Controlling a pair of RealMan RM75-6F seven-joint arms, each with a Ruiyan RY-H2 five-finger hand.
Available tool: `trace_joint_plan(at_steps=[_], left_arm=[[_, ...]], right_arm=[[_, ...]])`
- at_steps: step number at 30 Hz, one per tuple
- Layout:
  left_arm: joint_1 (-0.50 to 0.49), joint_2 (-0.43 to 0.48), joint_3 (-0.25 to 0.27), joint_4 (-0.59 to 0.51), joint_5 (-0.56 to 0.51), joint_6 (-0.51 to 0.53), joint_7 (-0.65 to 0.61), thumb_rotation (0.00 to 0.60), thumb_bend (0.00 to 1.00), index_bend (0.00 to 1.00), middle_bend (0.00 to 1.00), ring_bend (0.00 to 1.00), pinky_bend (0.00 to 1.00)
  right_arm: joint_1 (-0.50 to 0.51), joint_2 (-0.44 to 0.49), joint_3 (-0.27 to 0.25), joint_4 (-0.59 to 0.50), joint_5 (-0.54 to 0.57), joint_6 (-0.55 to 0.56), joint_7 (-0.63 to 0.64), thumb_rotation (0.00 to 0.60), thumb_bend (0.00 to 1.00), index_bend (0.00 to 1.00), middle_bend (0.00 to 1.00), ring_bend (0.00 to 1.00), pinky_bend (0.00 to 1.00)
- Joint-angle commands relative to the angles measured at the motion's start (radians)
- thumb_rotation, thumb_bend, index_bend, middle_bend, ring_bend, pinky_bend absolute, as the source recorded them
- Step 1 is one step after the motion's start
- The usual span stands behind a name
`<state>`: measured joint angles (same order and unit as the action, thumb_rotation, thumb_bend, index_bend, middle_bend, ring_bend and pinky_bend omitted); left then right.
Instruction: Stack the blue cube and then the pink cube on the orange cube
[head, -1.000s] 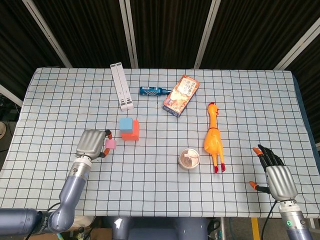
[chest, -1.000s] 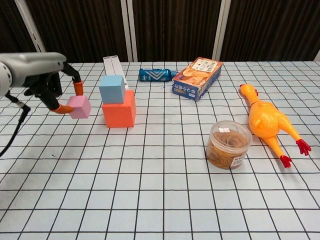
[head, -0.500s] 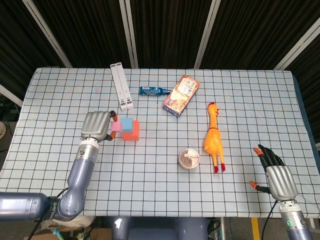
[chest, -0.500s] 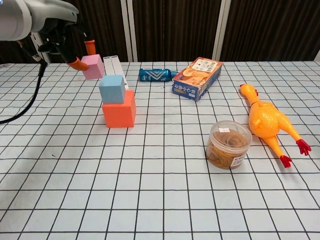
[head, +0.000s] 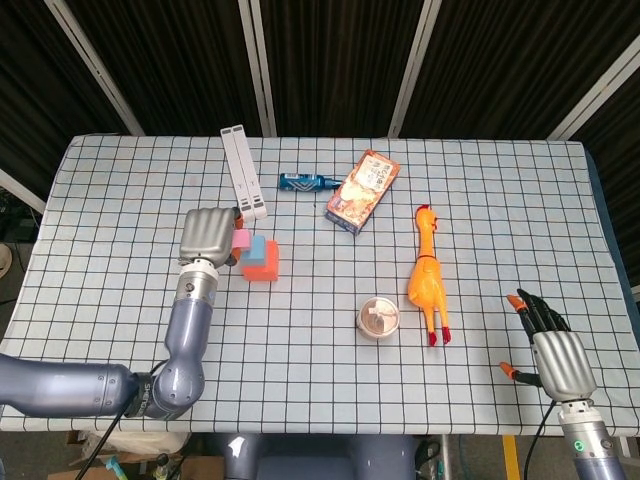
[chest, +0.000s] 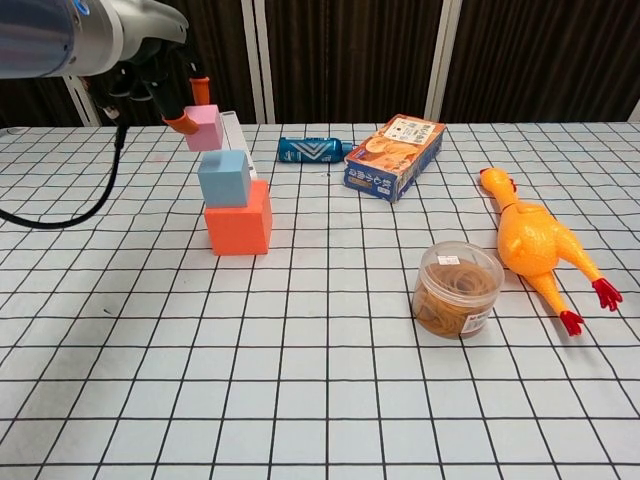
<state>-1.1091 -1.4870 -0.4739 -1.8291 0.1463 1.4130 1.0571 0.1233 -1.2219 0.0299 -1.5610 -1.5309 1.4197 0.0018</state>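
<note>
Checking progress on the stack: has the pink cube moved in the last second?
Yes. The left hand has carried the pink cube up and rightward, from beside the orange cube to just above the blue cube.

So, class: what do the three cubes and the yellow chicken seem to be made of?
Orange cube, blue cube, pink cube: probably foam, going by matte faces and soft edges. Chicken: likely rubber or soft vinyl, smooth with a slight sheen.
</note>
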Motion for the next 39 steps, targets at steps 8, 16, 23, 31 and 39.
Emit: trace_joint_plan(at_steps=[8, 16, 23, 31, 39], left_arm=[[-0.011, -0.029, 0.005, 0.031, -0.003, 0.005, -0.033, 0.6, 0.36, 0.41, 1.0, 0.8, 0.8], [-0.006, -0.032, 0.006, 0.044, -0.021, -0.003, -0.052, 0.6, 0.36, 0.41, 1.0, 0.8, 0.8], [-0.008, -0.038, 0.01, 0.053, -0.031, -0.008, -0.055, 0.6, 0.36, 0.41, 1.0, 0.8, 0.8], [-0.019, -0.05, 0.014, 0.066, -0.026, -0.009, -0.055, 0.6, 0.36, 0.41, 1.0, 0.8, 0.8], [-0.026, -0.051, 0.008, 0.069, -0.028, 0.0, -0.054, 0.6, 0.36, 0.41, 1.0, 0.8, 0.8]], right_arm=[[-0.001, 0.001, -0.001, 0.001, -0.003, 0.003, 0.006, 0.6, 0.16, 0.1, 0.07, 0.1, 0.2], [0.0, 0.0, -0.002, 0.0, -0.005, 0.002, 0.002, 0.6, 0.16, 0.1, 0.07, 0.1, 0.2], [0.0, -0.001, -0.002, 0.0, -0.005, 0.0, -0.001, 0.6, 0.16, 0.1, 0.07, 0.1, 0.2], [0.0, 0.0, -0.002, 0.0, -0.003, 0.0, 0.003, 0.6, 0.16, 0.1, 0.07, 0.1, 0.2], [0.001, 0.0, -0.003, 0.0, -0.006, 0.0, 0.002, 0.6, 0.16, 0.1, 0.07, 0.1, 0.2]])
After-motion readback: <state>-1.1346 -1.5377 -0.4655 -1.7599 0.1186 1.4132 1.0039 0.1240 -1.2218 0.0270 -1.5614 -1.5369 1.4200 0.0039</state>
